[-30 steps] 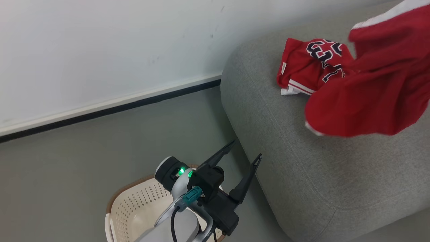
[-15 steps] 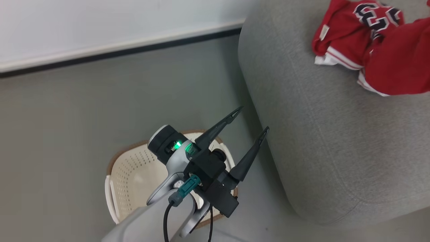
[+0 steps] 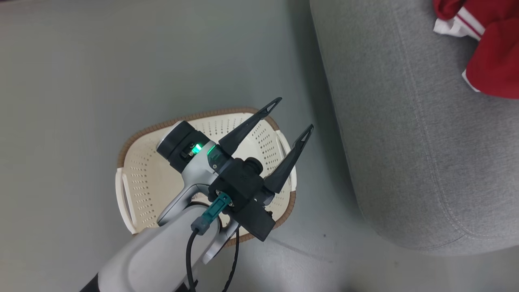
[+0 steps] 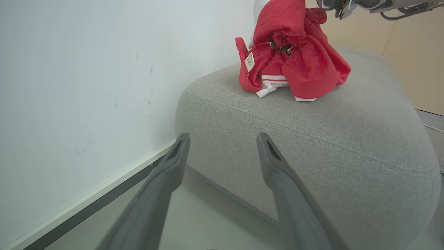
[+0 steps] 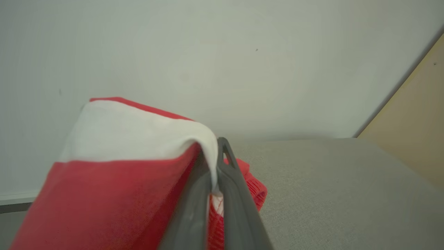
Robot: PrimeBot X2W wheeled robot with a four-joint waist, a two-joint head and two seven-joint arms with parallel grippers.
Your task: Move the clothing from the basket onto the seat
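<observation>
As my view is tilting down, I'm seeing the basket (image 3: 134, 138) at seven o'clock seemingly empty, left gripper (image 3: 294, 113) gaping, right gripper (image 5: 219, 149) clenching clothing (image 5: 104, 187) over the seat (image 3: 405, 142).

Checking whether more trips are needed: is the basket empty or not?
Empty, as far as shown: the basket shows bare perforated plastic, no red cloth, though the left gripper and its arm hide part of it.

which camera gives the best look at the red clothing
The left wrist view: the clothing shows almost whole atop the seat, trim and label visible. The head view catches just a cropped corner at its upper right. The right wrist view has a blurred close-up of fabric pinched in the shut right gripper.
</observation>
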